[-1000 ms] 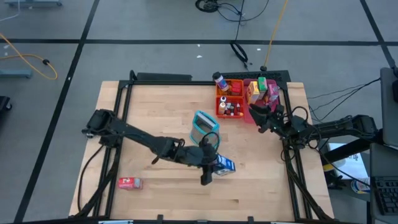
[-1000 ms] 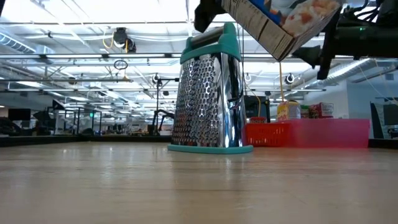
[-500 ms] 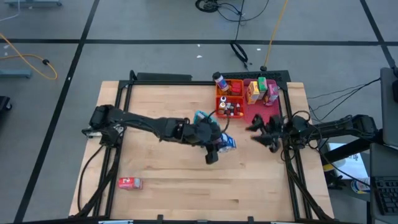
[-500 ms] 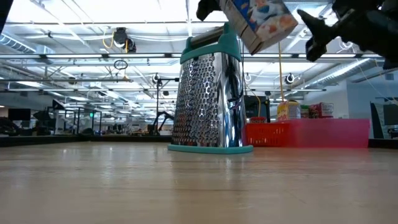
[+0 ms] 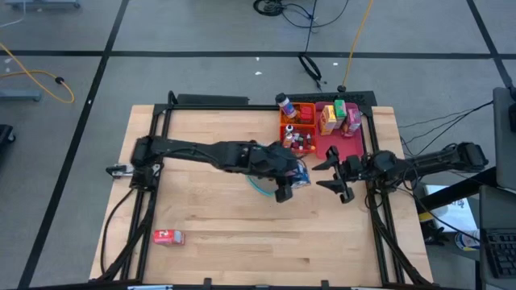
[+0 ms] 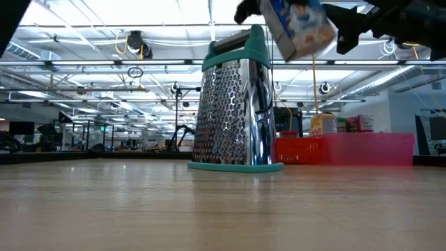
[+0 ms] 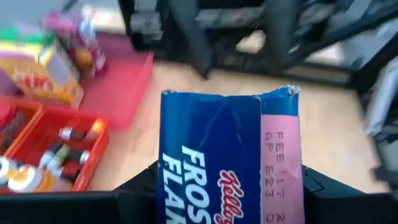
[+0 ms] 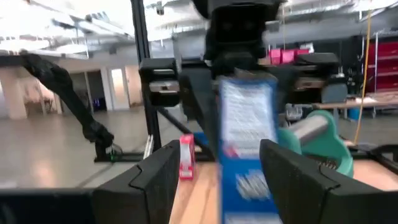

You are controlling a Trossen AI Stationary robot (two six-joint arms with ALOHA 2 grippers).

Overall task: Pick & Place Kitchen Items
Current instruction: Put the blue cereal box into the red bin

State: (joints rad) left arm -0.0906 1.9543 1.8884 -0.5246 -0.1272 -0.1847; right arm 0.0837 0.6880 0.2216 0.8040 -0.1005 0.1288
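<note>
Nearest the front edge of the table (image 5: 226, 250) lies a small red box (image 5: 169, 236), alone and well apart from both arms — one of the items not yet collected.

Mid-table, the left gripper (image 5: 292, 179) holds a small blue cereal box (image 5: 300, 179) in the air, its jaws pinching the box's sides; the left wrist view shows the blue front panel (image 7: 211, 162) and a pink side strip held between the dark fingers. In the low view the cereal box (image 6: 298, 26) hangs tilted, well above the wood, beside the top of the teal box grater (image 6: 233, 104), which stands upright on the table.

Facing it from the right, the right gripper (image 5: 339, 177) hovers with its jaws spread and empty, the cereal box lined up between its fingers in its own wrist view.

Farther back sit the orange tray (image 5: 310, 109) with tiny spice bottles (image 5: 300, 142) and the pink tray (image 5: 351, 138) with small boxes.

This looks like the carry step, perhaps a handover. The next move calls either for the right jaws to close squarely on the box before the left lets go — or for the left arm to bring it over the pink tray.
</note>
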